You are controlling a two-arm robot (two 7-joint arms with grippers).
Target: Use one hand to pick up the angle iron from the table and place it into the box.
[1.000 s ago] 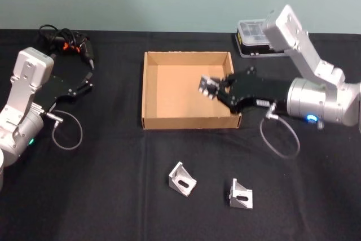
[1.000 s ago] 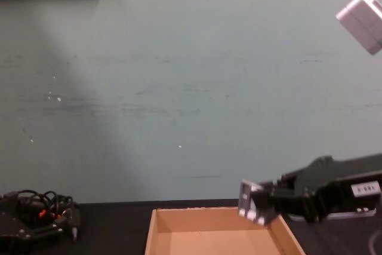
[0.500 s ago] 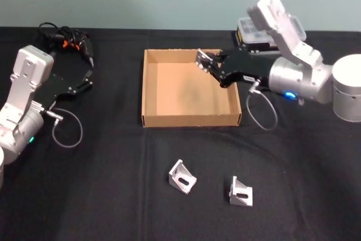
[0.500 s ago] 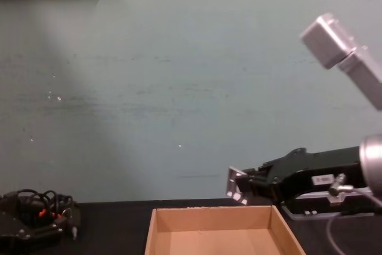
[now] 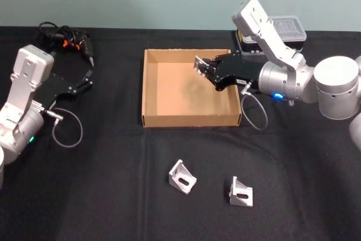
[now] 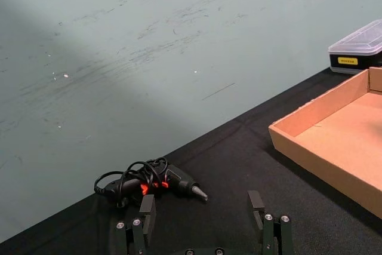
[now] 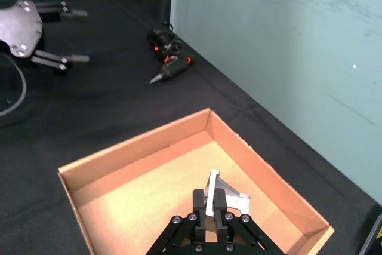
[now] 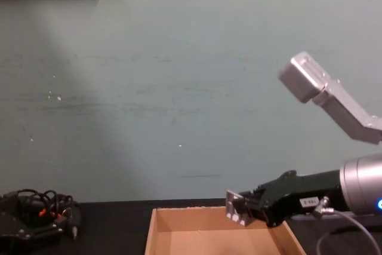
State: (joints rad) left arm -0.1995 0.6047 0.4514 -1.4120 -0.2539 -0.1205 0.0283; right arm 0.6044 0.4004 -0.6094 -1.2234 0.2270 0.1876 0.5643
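Angle iron [image 5: 201, 64]: a silver bracket gripped in the right tool [image 5: 210, 70], hanging over the far right part of the box [image 5: 145, 88]. In the chest view it sits about level with the rim, so I judge it clear of the floor.
Right tool: closed narrow on the bracket's flange, reaching in from the right across the box's right wall.
Left tool [image 5: 86, 78]: parked over the left side of the worktop [image 5: 113, 167], fingers [image 6: 146, 212] spread wide and holding nothing.
Box: an open tan tray in the middle of the worktop. The part of its floor that shows looks bare.
Other angle irons: two lie on the worktop in front of the box, one [image 5: 182, 178] to the left of the other [image 5: 241, 192], apart from each other.
Step in hand: placing. The bracket is above the box and not yet released.
Next move: probably lower it toward the cardboard floor, open the fingers, then lift away. The bracket hangs close to the far and right walls, so it needs room there.
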